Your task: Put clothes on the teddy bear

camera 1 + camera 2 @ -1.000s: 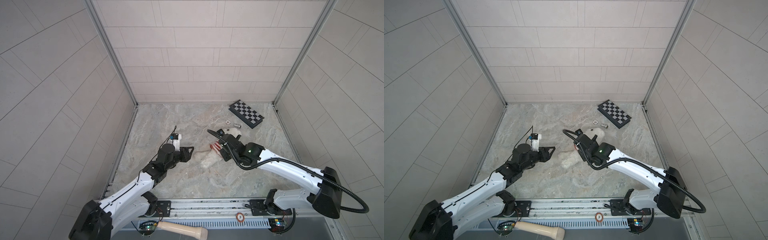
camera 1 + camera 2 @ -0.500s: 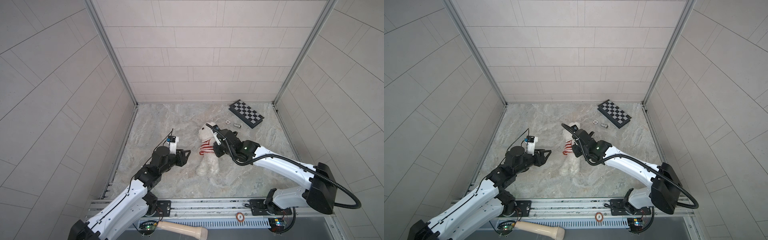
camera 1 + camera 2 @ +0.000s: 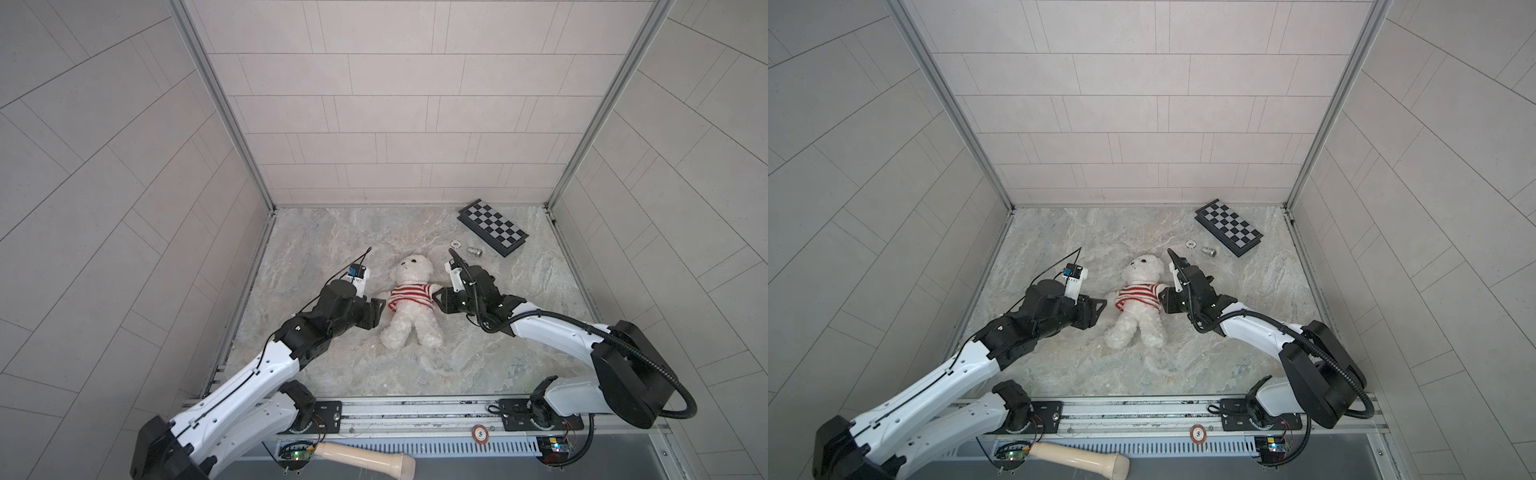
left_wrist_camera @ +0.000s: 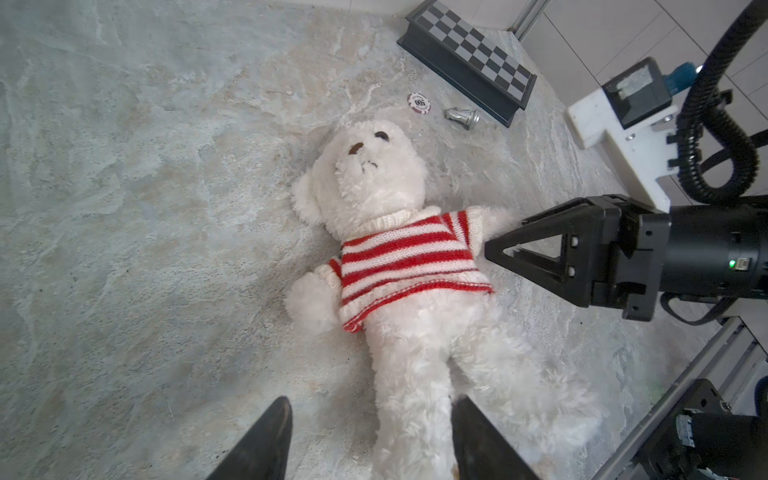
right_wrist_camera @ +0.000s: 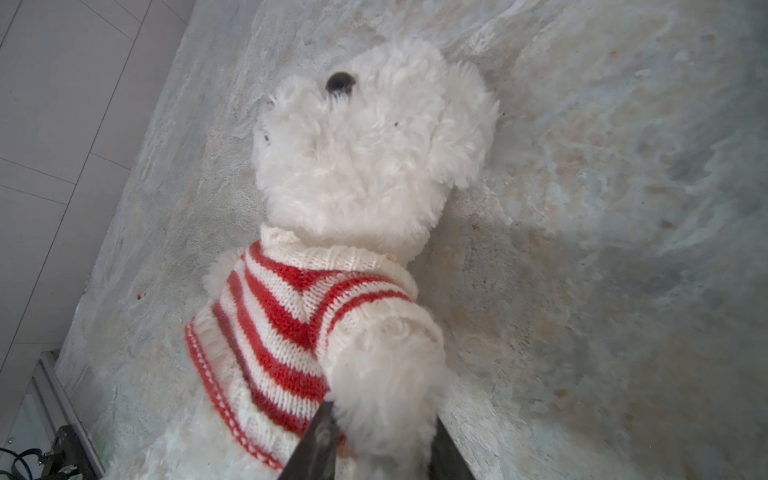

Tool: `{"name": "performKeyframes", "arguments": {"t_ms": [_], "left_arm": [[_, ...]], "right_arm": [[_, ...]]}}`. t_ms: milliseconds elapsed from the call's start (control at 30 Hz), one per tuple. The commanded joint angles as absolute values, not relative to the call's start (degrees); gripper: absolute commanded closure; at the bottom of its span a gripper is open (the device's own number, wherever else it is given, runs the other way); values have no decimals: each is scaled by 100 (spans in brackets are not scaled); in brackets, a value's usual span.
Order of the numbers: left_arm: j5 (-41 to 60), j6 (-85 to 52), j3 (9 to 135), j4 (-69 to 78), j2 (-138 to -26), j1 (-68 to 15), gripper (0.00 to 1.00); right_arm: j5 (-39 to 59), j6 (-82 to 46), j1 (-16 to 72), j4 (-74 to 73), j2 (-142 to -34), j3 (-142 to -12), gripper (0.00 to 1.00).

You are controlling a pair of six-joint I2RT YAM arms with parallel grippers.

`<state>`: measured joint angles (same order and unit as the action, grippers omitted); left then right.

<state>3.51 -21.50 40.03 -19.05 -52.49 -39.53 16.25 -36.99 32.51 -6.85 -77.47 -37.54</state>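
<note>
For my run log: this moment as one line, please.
teddy bear: on back, striped sweater on | left hand: open, empty, beside bear | right hand: jaws around paw, grip unclear

The left arm (image 3: 266, 365) and right arm (image 3: 552, 332) stretch low and inward, wrists near level. The left gripper (image 3: 377, 311) holds its jaws wide apart; the right gripper (image 3: 437, 302) faces it, jaws partly parted.

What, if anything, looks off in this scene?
Minor only: a silver chess piece lies toppled on the table, off the chessboard, beside a poker chip. The teddy bear lies face up, striped sweater on; nothing looks torn or spilled.
</note>
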Motion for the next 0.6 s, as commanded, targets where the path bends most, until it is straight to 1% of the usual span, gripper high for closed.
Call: {"name": "performKeyframes", "arguments": {"t_ms": [0, 100, 200, 300, 367, 433, 533, 567], "left_arm": [[-299, -1938, 4642, -2518, -5754, -4330, 34], [-717, -1859, 5310, -2882, -6430, -4783, 32], [-1099, -1780, 6067, -3270, -7216, -5220, 29], [-1275, -1727, 6786, -3586, -8028, -5538, 23], [-1499, -1621, 7348, -3825, -8659, -5779, 14], [-1634, -1511, 7864, -4027, -9279, -5925, 7], [-1864, -1364, 8576, -4256, -10136, -6002, 2], [-1933, -1311, 8800, -4342, -10410, -6019, 2]], "right_arm": [[1804, -4109, 2948, -1274, -7298, -3389, 56], [1905, -4181, 2378, -1553, -6834, -2847, 42], [2121, -4199, 1725, -1549, -6432, -2507, 33], [2168, -4259, 1156, -1657, -6145, -2191, 28], [2253, -4349, 750, -1873, -6071, -1966, 25], [2351, -4480, 421, -2168, -6101, -1774, 24], [2659, -4674, 50, -2649, -6277, -1569, 25], [2692, -4692, 11, -2714, -6293, -1535, 25]]}}
